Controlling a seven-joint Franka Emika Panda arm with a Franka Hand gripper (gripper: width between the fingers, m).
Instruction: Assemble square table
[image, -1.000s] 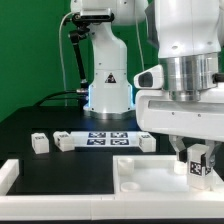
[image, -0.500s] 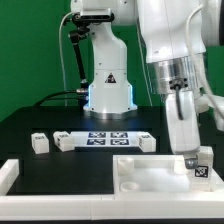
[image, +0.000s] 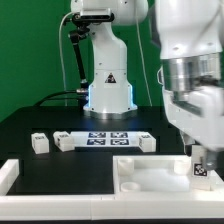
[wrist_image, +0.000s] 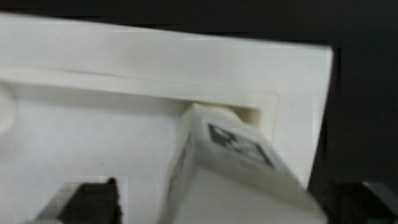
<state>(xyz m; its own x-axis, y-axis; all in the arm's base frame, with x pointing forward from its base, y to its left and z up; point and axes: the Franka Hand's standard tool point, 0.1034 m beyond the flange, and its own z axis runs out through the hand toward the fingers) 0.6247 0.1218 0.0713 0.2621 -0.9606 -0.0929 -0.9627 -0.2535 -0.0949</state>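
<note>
Right now your gripper (image: 197, 150) hangs at 4 o'clock in the exterior view, over the 3 o'clock end of the panel (image: 140, 172), which lies underside up at 6 o'clock on the black table. A tagged leg (image: 200, 167) stands between the fingers, its foot down in the recessed corner. From the wrist view the fingers sit wide on either side of the leg with dark gaps showing, so I cannot tell whether the pads actually press on it. That is your main risk: the leg stands upright in the corner, but if it is not seated, letting go would probably let it topple into the recess. Turning or pushing if it leans could jam it crooked or drag the panel sideways. Three other legs wait near the marker board (image: 105, 139), well apart from this work.
</note>
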